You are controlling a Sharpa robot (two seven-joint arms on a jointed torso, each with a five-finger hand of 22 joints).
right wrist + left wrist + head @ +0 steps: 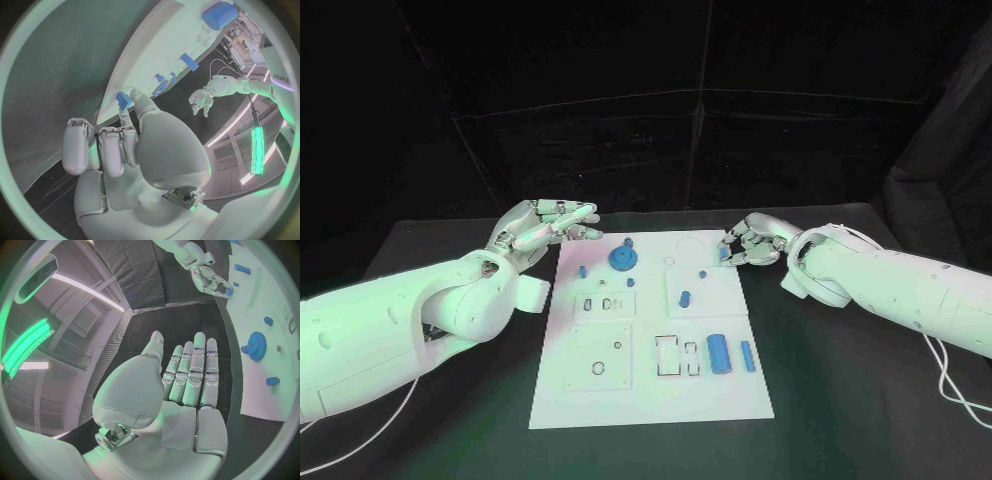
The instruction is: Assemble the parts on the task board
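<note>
Bare table [848, 400] flanking task board [646, 395]

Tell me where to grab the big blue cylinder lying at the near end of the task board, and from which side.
Grip the big blue cylinder across its round middle, coming from above. It lies flat, long axis running near-to-far, so fingers probably close best from left and right; the thinner cylinder lies close beside it.

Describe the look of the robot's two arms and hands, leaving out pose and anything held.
Both arms are smooth, glossy white shells with rounded joints. The left hand and right hand are silver, with segmented metallic fingers. Thin pale cables trail below each arm.
</note>
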